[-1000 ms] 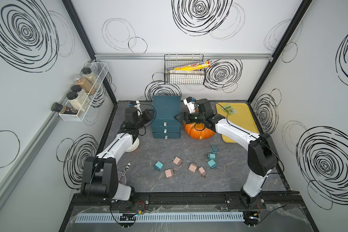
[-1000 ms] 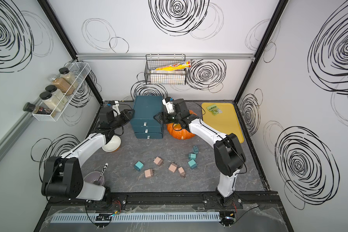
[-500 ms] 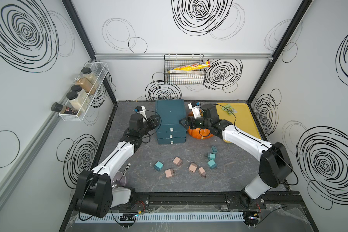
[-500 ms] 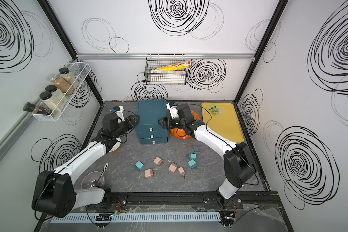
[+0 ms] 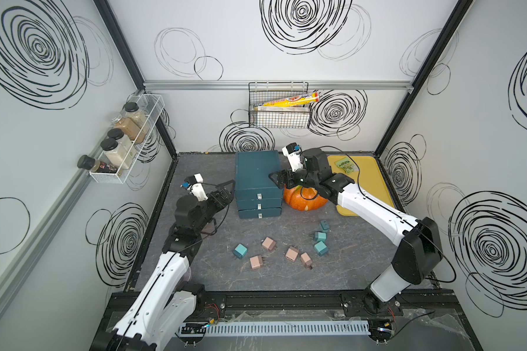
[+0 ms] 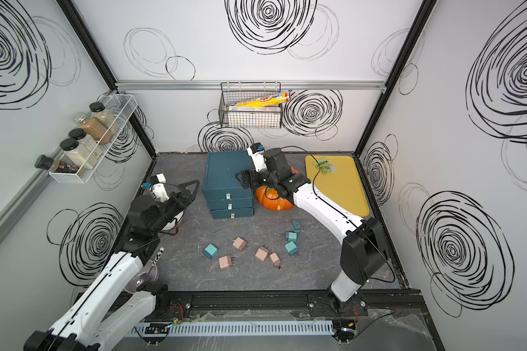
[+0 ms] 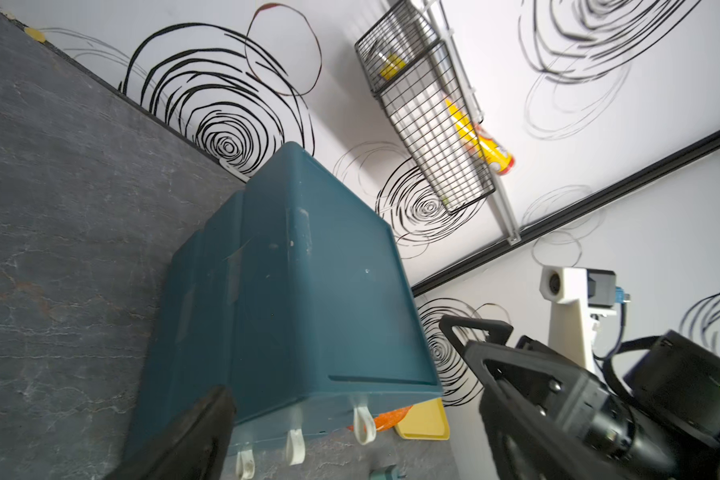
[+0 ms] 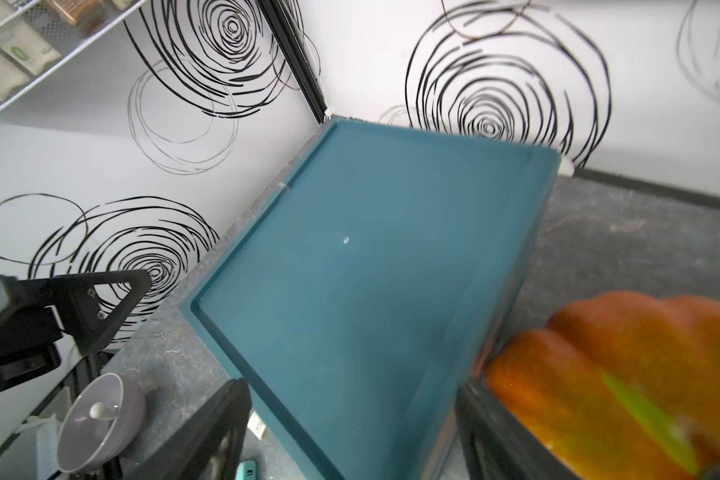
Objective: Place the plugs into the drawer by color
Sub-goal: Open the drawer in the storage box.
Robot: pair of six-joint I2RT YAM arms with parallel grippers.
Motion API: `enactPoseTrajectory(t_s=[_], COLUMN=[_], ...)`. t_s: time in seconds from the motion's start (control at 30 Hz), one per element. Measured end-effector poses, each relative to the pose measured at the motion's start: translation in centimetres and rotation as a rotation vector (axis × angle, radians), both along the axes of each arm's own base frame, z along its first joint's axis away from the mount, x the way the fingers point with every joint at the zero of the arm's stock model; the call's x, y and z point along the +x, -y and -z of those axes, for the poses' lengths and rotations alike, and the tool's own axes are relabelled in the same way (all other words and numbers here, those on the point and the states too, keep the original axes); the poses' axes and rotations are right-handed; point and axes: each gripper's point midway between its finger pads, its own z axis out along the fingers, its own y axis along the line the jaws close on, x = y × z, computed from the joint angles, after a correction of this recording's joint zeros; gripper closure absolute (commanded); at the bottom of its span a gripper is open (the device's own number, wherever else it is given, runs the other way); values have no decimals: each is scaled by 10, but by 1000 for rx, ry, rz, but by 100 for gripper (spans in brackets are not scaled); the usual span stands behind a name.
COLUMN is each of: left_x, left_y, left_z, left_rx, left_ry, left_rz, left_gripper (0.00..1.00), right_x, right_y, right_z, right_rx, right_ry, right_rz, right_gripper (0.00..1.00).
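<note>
The dark teal chest (image 5: 256, 173) stands mid-table with its three drawers (image 5: 259, 206) pushed in, white tabs (image 7: 364, 424) facing the front. Several pink plugs (image 5: 268, 243) and several teal plugs (image 5: 319, 236) lie loose on the mat in front of it, seen in both top views. My left gripper (image 5: 228, 190) is open wide just left of the chest, holding nothing. My right gripper (image 5: 280, 180) hovers over the chest's front right corner with its jaws apart. Neither gripper touches a plug.
A yellow tray (image 5: 374, 188) with a green packet lies at the back right. A lavender bowl (image 8: 100, 415) sits on the floor under my left arm. A wire basket (image 5: 279, 117) hangs on the back wall and a spice rack (image 5: 125, 142) on the left wall.
The chest has slid forward from the back wall, with both grippers moving alongside it. My left gripper's jaws have since spread wide apart. The plugs have not moved.
</note>
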Motion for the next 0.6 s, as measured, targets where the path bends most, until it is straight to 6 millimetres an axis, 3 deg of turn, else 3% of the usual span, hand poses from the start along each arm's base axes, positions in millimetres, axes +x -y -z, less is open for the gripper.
enactPoseTrajectory(t_s=[0.1, 0.3, 0.5, 0.6], left_x=[-20, -52, -64, -58], left_y=[5, 41, 68, 76], left_z=[10, 88, 77, 87], left_rx=[-125, -295, -379, -402], left_ry=[37, -107, -52, -73], left_rz=[20, 114, 164, 145], left_gripper=[21, 21, 23, 25], right_x=[16, 32, 31, 29], right_y=[4, 8, 1, -1], right_z=[-2, 48, 50, 50], right_rx=[-1, -71, -66, -59], right_ry=[8, -79, -81, -84], right_rz=[18, 26, -7, -20], right_gripper=[42, 45, 49, 49])
